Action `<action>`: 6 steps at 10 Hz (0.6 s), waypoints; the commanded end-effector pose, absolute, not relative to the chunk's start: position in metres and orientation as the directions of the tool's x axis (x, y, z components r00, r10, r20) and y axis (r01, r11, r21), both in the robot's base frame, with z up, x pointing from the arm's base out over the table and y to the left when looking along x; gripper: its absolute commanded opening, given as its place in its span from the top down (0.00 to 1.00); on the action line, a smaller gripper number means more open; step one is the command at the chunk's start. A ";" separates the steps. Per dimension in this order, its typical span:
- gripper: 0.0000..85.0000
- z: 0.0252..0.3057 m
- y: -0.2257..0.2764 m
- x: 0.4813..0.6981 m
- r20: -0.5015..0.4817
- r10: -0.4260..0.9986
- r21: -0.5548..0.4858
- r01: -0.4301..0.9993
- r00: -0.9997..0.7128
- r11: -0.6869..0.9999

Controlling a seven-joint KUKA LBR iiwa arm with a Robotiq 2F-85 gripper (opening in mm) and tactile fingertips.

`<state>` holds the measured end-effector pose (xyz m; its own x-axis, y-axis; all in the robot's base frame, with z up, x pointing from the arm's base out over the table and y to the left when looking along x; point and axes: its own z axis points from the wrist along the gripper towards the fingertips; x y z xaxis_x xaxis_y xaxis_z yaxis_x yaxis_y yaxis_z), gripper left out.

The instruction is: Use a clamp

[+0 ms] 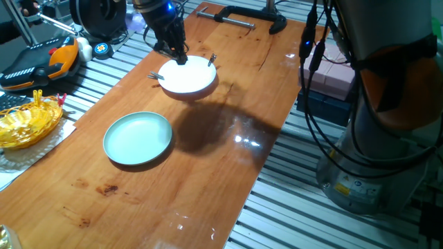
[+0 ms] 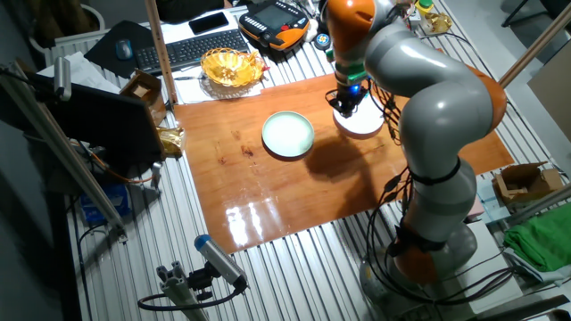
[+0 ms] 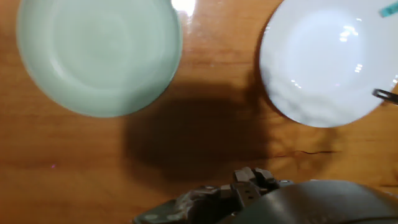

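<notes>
Gripper (image 1: 181, 59) above white plate (image 1: 190, 81), no legible writing

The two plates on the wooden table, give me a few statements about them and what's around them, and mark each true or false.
1. The white plate and the pale green plate are touching. False: bare table lies between them.
2. The gripper is at the far rim of the white plate. True.
3. The large black bar clamp lies on the pale green plate. False: it lies at the far end of the table, off both plates.
4. The pale green plate has nothing on it. True.
5. The white plate is stacked on top of the green one. False: they sit side by side on the table.
</notes>
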<state>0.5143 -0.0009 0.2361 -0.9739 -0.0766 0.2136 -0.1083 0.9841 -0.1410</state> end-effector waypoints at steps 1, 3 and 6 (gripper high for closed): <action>0.99 0.236 -0.001 0.514 0.201 -0.065 -0.164 -0.099 -0.977 0.981; 0.99 0.238 -0.007 0.517 0.189 -0.073 -0.102 -0.094 -0.979 0.990; 0.99 0.235 -0.061 0.528 0.172 -0.131 -0.035 -0.139 -0.976 0.990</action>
